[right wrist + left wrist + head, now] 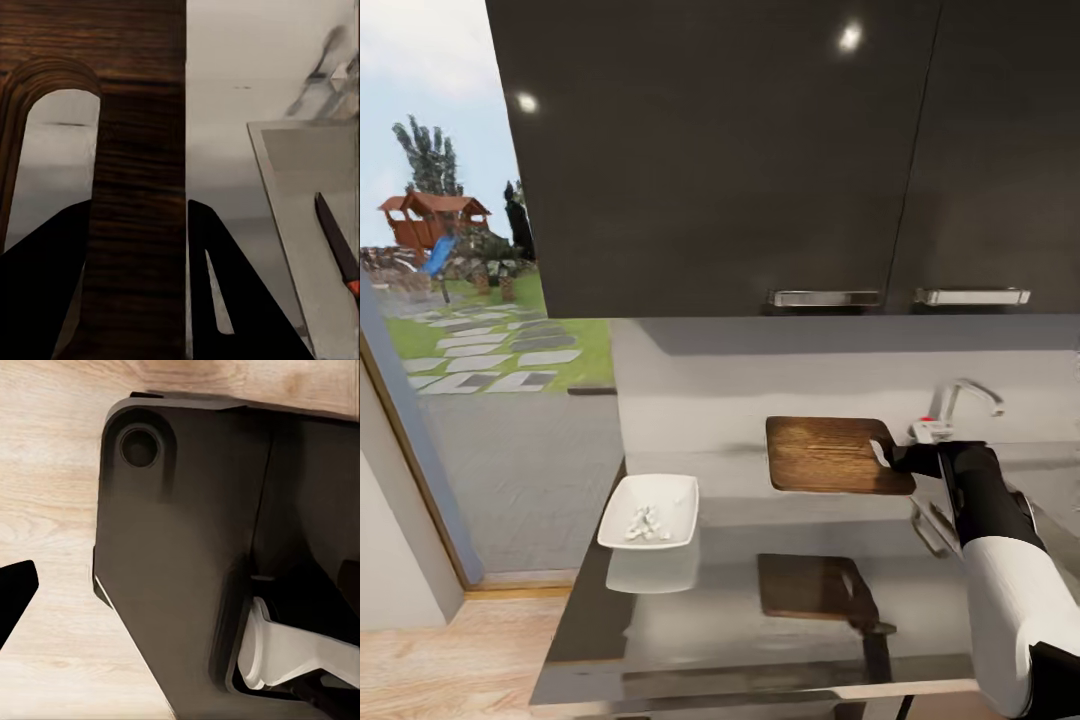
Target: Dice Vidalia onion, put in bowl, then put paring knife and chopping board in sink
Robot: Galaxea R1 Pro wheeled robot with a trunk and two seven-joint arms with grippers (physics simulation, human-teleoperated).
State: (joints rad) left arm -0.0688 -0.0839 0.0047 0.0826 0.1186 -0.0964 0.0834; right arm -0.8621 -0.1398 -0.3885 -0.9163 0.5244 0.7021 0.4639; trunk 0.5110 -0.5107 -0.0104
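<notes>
Right gripper (895, 458) is clamped on the handle end of the chopping board (830, 455), next to the handle hole. Right wrist view confirms it: the two dark fingers (45, 292) sit either side of the wood strip beside the cutout, closed onto the board (135, 225). Board is held level and lifted clear of the countertop (740, 590); its reflection lies on the glossy slab below. Gripping the handle end likely lets the board swing flat toward the sink (1050, 510), just beside the arm, below the chrome tap (960, 400).

Bowl (650, 510) rests on the counter's left end with pale diced onion (645, 522) inside, well apart from the board. So dicing and transfer look done; this reads as the board-to-sink step.

Right wrist view adds what the head view lacks: the paring knife (337, 244), dark blade with red-orange handle, already lies in the grey basin (300, 195). In the head view the arm blocks most of the basin.

Left wrist view shows light wood floor (52, 510) and a dark part of the robot's body (187, 547). One dark fingertip (15, 585) shows at the edge, nothing visibly held; cannot tell how far open that gripper is.
</notes>
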